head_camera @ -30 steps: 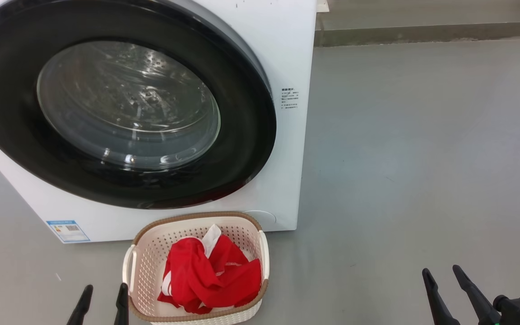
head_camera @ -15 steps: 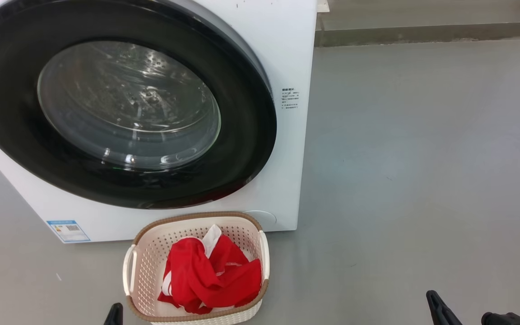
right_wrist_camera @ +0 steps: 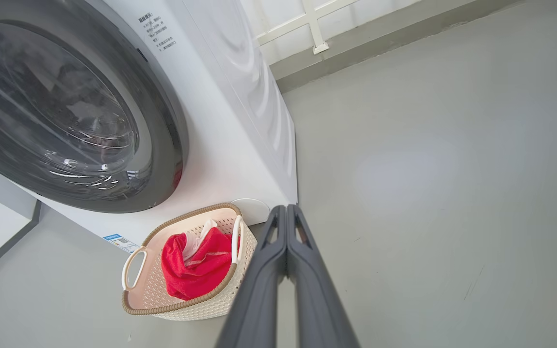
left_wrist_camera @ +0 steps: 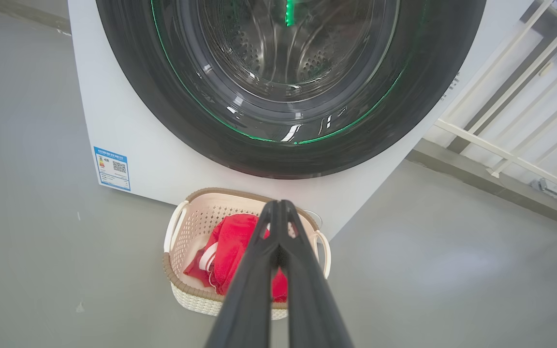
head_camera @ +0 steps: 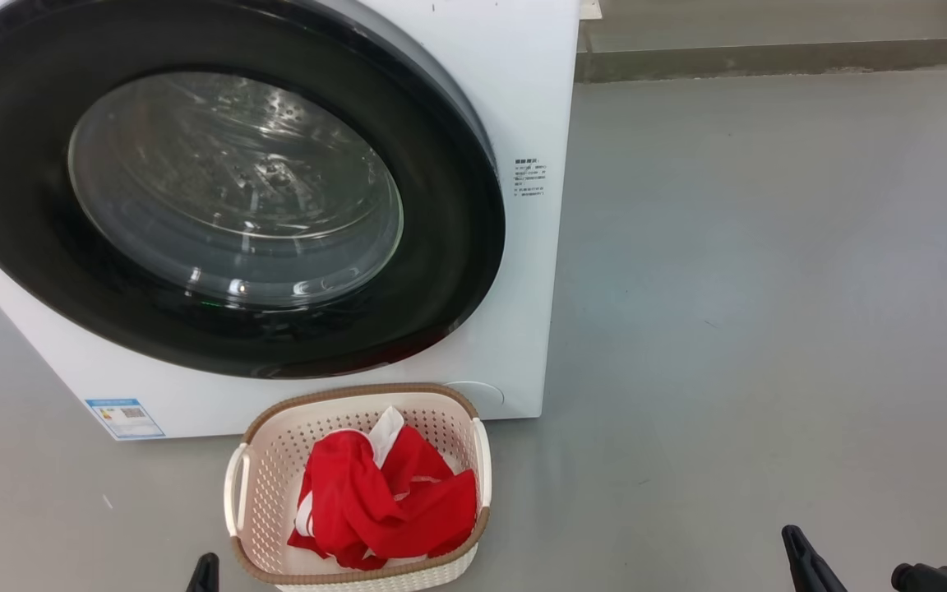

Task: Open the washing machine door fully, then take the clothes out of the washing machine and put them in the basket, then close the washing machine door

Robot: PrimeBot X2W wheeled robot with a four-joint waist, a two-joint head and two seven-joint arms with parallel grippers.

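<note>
The washing machine door (head_camera: 235, 189) has a glossy black rim and clear glass; the washing machine (head_camera: 523, 82) has smooth white panels. The basket (head_camera: 274, 464) is perforated cream plastic, the clothes (head_camera: 383, 501) red cloth, the floor (head_camera: 769, 288) matt grey.

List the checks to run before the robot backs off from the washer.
1. Washing machine door closed flush: ok.
2. Door latched: cannot tell.
3. Drum, seen through the glass, free of clothes: ok.
4. Red clothes inside the basket: ok.
5. Left claw shut, empty: ok.
6. Right claw shut, empty: ok.
</note>
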